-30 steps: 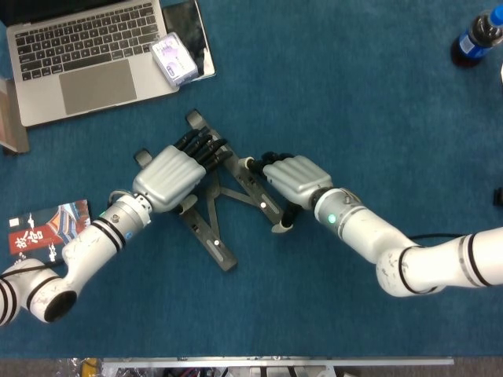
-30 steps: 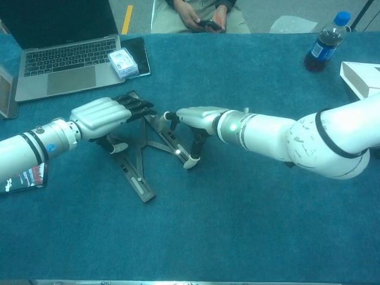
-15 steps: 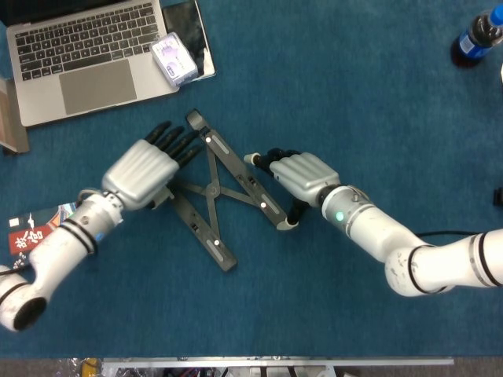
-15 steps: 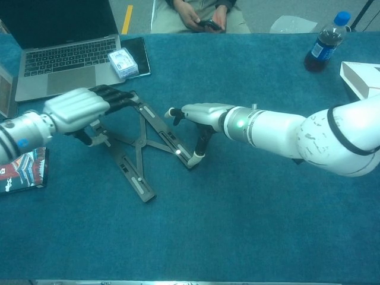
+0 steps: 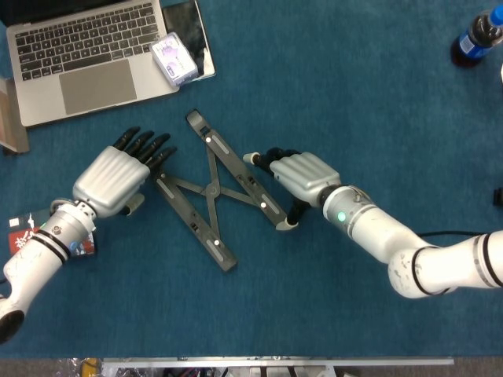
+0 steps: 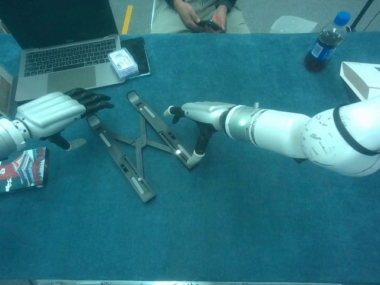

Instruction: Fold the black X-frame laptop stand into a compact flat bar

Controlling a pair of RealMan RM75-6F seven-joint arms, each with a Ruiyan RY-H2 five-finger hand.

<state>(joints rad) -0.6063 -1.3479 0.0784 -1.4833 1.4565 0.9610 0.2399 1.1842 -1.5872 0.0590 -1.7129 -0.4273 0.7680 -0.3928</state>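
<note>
Stand: the black laptop stand lies spread in an X on the blue surface, between the two hands.
Left hand: the left hand is released, fingers apart, just beside the stand's left end and holding nothing.
Right hand: the right hand rests at the stand's right end, thumb down beside the bar tip; whether it grips is unclear.
Nearby: a laptop sits at the far left and a bottle at the far right.
</note>
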